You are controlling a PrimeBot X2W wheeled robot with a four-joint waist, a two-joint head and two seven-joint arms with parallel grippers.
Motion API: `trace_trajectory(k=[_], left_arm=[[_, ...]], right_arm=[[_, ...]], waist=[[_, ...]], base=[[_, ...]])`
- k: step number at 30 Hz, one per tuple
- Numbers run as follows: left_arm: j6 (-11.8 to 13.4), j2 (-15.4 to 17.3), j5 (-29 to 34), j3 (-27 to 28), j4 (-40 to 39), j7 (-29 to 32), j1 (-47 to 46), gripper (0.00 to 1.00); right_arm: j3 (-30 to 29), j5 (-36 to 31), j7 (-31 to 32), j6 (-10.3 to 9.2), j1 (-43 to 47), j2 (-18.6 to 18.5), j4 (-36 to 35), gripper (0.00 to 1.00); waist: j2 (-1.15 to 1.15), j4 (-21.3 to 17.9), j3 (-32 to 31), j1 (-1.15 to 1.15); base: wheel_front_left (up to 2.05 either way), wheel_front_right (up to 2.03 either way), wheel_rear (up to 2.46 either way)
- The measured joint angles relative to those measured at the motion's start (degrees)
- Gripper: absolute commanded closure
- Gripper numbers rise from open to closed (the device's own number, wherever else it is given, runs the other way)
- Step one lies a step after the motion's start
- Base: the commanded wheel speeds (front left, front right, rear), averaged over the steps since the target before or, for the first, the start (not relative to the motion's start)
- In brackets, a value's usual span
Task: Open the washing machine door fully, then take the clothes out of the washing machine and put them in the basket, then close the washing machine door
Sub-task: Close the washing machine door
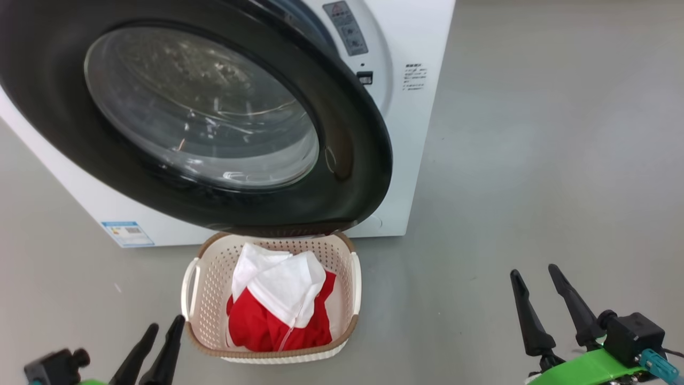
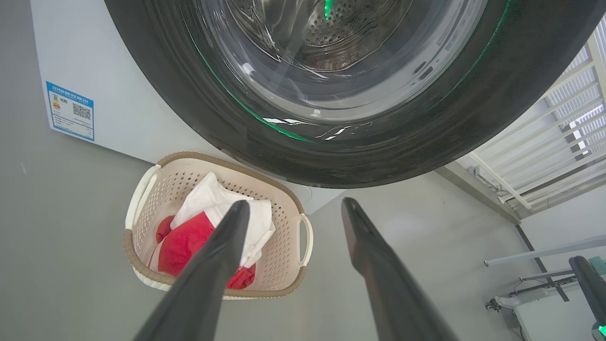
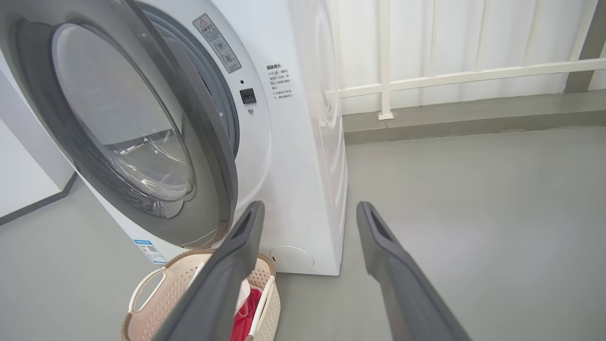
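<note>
1. Spreading under everything is a smooth grey floor; a white railing crosses the upper right of the right wrist view.
2. A boxy white washing machine fills the head view's upper left; its round door, a glossy black ring around bulging glass, stands ajar.
3. A cream perforated basket sits lower centre, long axis left to right, with soft red and white clothes inside.
4. The left gripper and right gripper have their fingers apart and hold nothing.

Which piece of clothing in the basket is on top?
The plain white garment: it lies spread over the red garment, which shows from beneath it at the end of the basket nearer the robot.
</note>
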Motion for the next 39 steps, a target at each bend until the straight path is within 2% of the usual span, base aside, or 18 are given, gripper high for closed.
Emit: trace_trajectory(k=[13,20,30,39], left_arm=[[0.0,-9.6,22.2,16.9,-1.3,0.0,8.5,0.0],[0.0,-14.6,33.7,23.4,-4.3,0.0,11.8,0.0],[0.0,-18.5,44.4,27.6,-8.9,0.0,14.0,0.0],[0.0,-20.4,48.7,28.4,-9.3,0.0,16.0,0.0]], right_arm=[[-1.3,0.0,0.0,0.0,3.2,-0.1,-0.2,0.0],[-1.6,0.0,0.0,0.0,3.5,-0.2,-0.3,0.0],[-1.9,0.0,0.0,0.0,4.6,-0.5,-0.4,0.0],[-2.5,0.0,0.0,0.0,4.8,-0.6,-0.6,0.0]], waist=[[0.0,-1.4,-2.7,0.0],[0.0,-1.5,-4.2,0.0],[0.0,-1.6,-5.2,0.0],[0.0,-1.7,-5.5,0.0]], base=[[0.0,0.0,0.0],[0.0,0.0,0.0],[0.0,0.0,0.0],[0.0,0.0,0.0]])
